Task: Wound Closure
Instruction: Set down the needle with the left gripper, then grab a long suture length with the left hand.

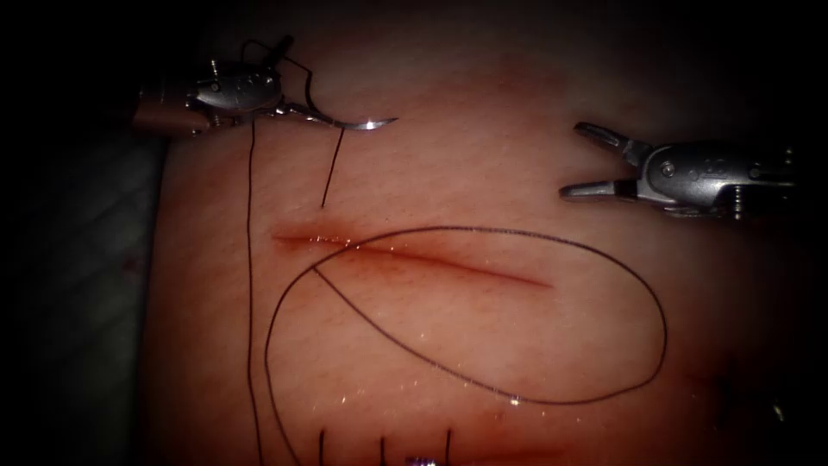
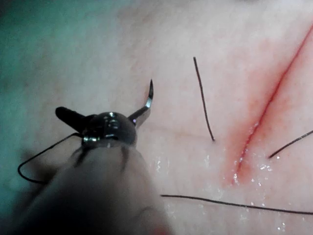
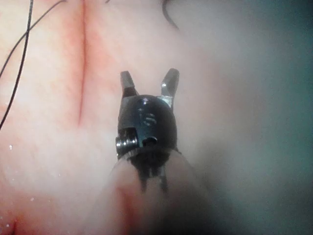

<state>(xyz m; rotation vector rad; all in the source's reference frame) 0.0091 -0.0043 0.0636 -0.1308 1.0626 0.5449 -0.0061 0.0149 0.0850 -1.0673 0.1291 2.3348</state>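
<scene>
Fingers (image 1: 595, 160) of the right tool (image 1: 580, 160) stand spread apart and grasp nothing; we see them above the right end of the cut (image 1: 414, 257), clear of the tissue (image 1: 483, 345). The right wrist view confirms two separated fingers (image 3: 128, 82) with no needle or thread between them.

On the left tool (image 1: 297, 112), we find the fingers spread wide open and not gripping the needle (image 1: 366, 125). The needle lies beside one finger; the pointed end projects to the right, over the tissue and to the upper left of the cut. We see no part of the needle in the tissue. The left wrist view shows the same curved tip (image 2: 146, 100) rising from the tool head.

We note the thread (image 1: 517, 237) running from the left tool down the left side of the tissue and lying in a large loop that crosses the cut near its left end. A short end of thread (image 1: 331, 173) stands just above the cut's left end. Three short thread ends (image 1: 382, 449) show along the lower edge.

We read no legible writing or brand on either tool, and we observe no containers.
</scene>
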